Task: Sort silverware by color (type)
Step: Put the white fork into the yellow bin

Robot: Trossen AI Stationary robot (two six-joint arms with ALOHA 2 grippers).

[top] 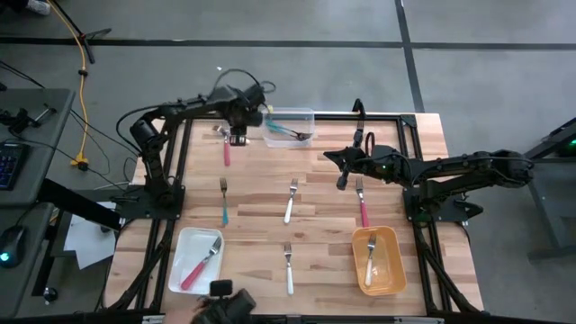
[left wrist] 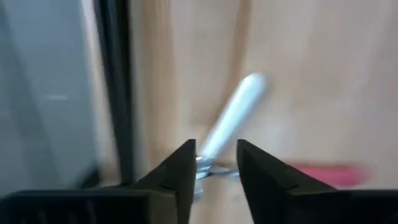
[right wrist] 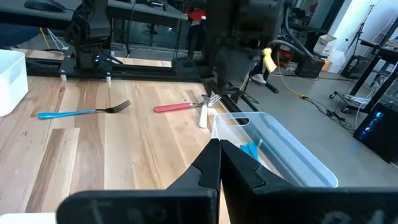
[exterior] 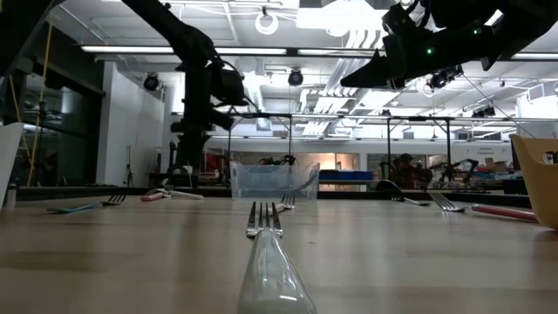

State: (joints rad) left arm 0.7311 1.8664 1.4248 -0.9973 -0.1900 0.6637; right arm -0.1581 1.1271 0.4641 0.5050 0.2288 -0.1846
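Note:
My left gripper (top: 238, 137) stands over the table's far left part, beside the clear bin (top: 290, 126), and is closing above a white-handled fork (left wrist: 236, 109). A pink-handled fork (top: 227, 151) lies on the wood just beside it. My right gripper (top: 342, 180) hovers shut and empty over the right half of the table. More forks lie flat on the wood: a teal one (top: 224, 200), a white one (top: 291, 200), a pink one (top: 363, 205) and another white one (top: 289, 267). My left gripper has nothing between its two fingers. The fingers come from above, pointing down. The white handle (right wrist: 203, 117) lies on the wood below the fingers.
The clear bin holds teal forks (top: 286, 132). A white tray (top: 180, 270) at the near left holds a pink fork. An orange tray (top: 392, 274) at the near right holds a white fork. A black frame (top: 184, 162) runs along the table's sides.

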